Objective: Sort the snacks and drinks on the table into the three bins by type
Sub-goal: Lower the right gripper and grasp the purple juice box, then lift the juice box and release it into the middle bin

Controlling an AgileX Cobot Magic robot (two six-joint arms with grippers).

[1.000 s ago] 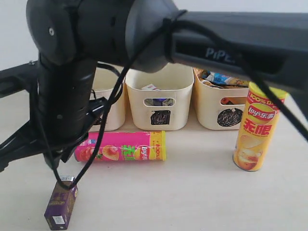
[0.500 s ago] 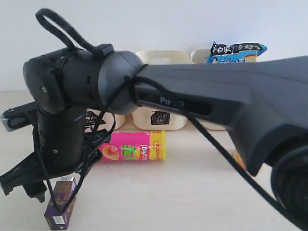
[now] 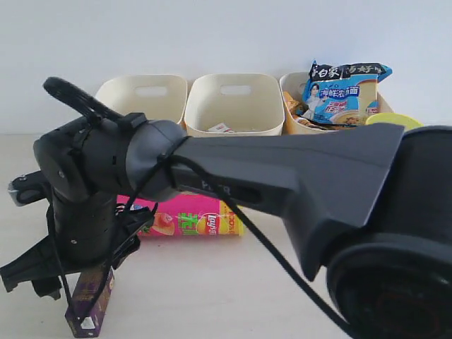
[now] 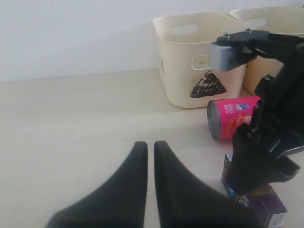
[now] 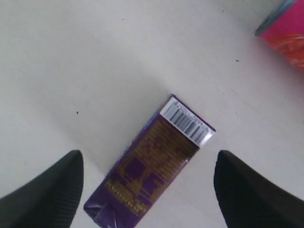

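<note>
The dark purple drink carton (image 5: 152,171) lies on the table at the front left, also seen as purple carton (image 3: 88,304) under my right arm. My right gripper (image 5: 148,154) hangs just above it, open, one finger on each side and not touching. The pink chip tube (image 3: 191,219) lies on its side behind it. My left gripper (image 4: 146,145) is shut on nothing over bare table. Three cream bins stand at the back: left bin (image 3: 141,95) with a triangle (image 4: 207,85), middle bin (image 3: 236,99), right bin (image 3: 291,88) holding a blue noodle packet (image 3: 339,92).
My right arm (image 3: 233,176) crosses the whole front of the exterior view and hides much of the table. A yellow tube lid (image 3: 392,120) peeks out behind it at the right. A small white carton top (image 3: 221,128) shows in the middle bin.
My right arm has dropped down over the purple carton and its jaws have opened wide. The bins behind it now show. The left gripper has stayed shut.
</note>
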